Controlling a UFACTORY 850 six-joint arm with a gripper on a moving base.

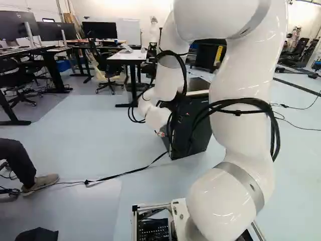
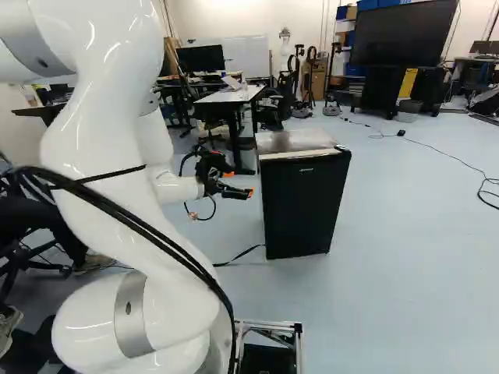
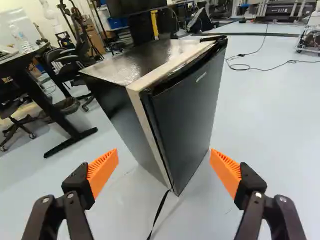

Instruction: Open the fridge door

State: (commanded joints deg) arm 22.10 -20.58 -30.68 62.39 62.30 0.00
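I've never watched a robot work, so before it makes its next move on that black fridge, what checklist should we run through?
1. Claw open and holding nothing: ok.
2. Fridge door ahead of the claw, in its camera's sight: ok.
3. Door shut, ready to be opened: ok.
4. Claw touching the door: not ok, there is a gap.
5. Black strap away from the fridge's foot: not ok.
6. Door free to swing without sticking: cannot tell.

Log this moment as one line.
gripper: open, empty | fridge door: shut | contact: none seen | fridge: upright on floor, ahead of gripper | task: door not yet open
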